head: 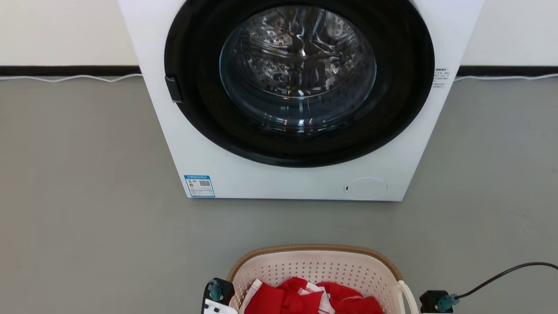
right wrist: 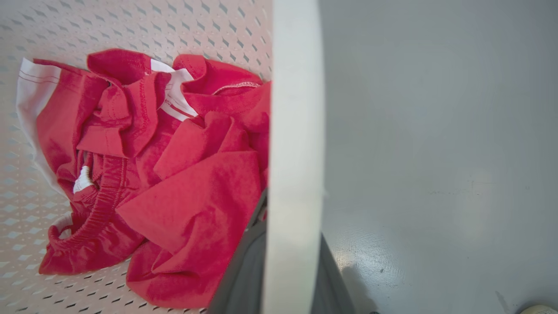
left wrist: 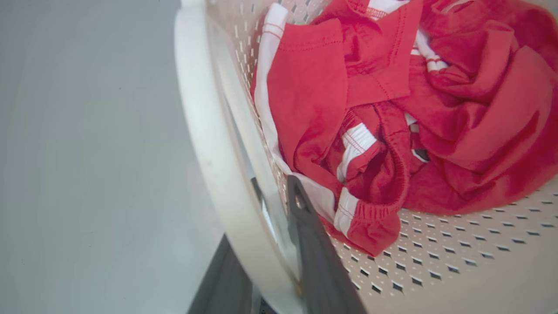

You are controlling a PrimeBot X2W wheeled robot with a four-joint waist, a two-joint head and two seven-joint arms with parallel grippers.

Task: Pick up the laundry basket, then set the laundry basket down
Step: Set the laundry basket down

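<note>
The left gripper's (left wrist: 261,213) dark fingers (left wrist: 318,261) clamp one white side handle (left wrist: 205,131) of the laundry basket (head: 318,249), one finger inside and one outside. The right gripper (right wrist: 293,218) pinches the opposite handle (right wrist: 296,109) the same way. Crumpled red-and-white clothes (left wrist: 436,131) lie inside. The basket sits before a white front-loading washing machine (head: 261,183) on grey floor (head: 87,196); whether it is lifted cannot be told.
</note>
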